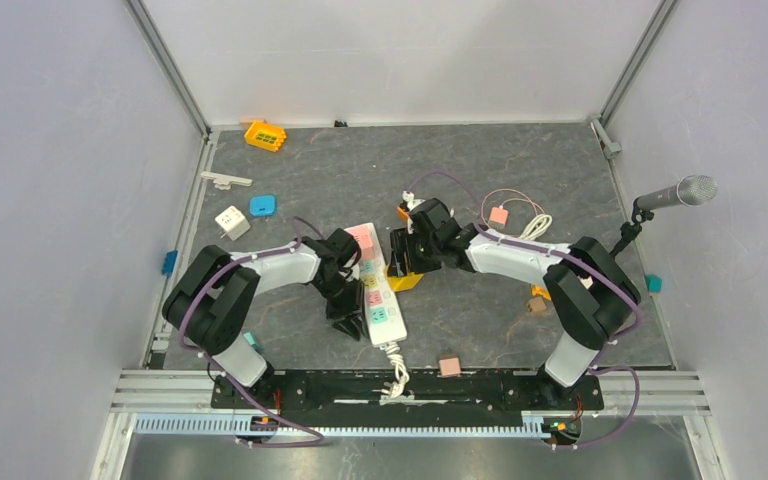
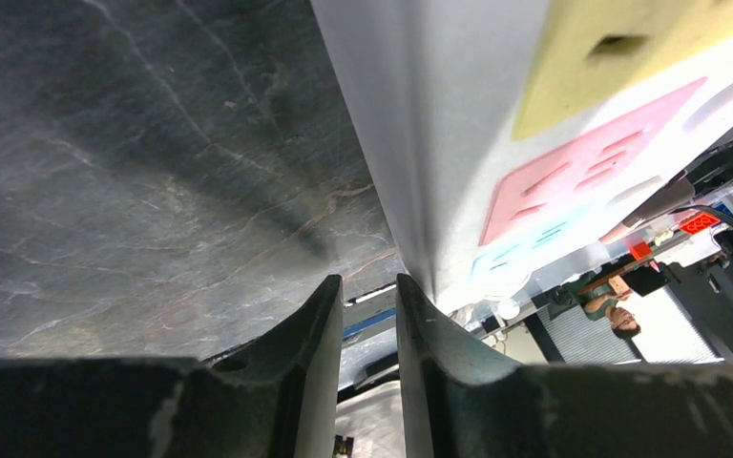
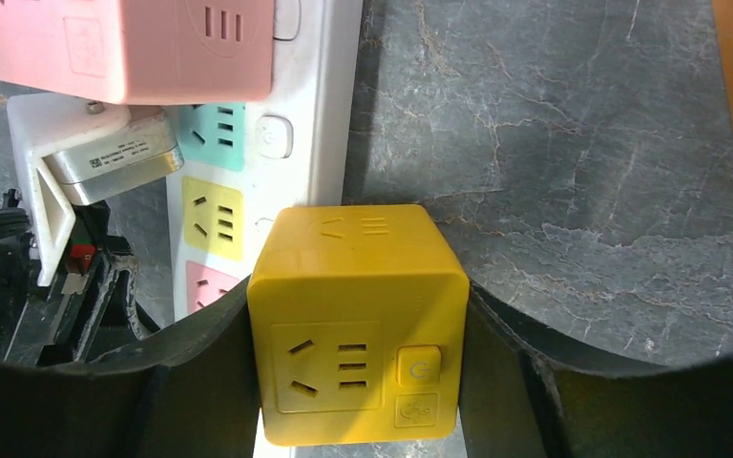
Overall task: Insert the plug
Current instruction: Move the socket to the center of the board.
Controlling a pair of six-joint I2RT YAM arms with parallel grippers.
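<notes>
Your right gripper (image 3: 358,382) is clamped on the yellow cube plug (image 3: 358,324), which sits just beside the right edge of the white power strip (image 1: 378,300) near the desk's middle. The strip's long axis runs from the near edge toward the far one. Your left gripper (image 2: 367,372), jaws nearly closed on nothing, presses against the strip's left side. The desk (image 1: 480,165) is dark, flat stone; a pink cube (image 3: 124,43) already sits on the strip's far end.

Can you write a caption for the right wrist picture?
Right gripper clamps a yellow cube socket beside the white power strip.
</notes>
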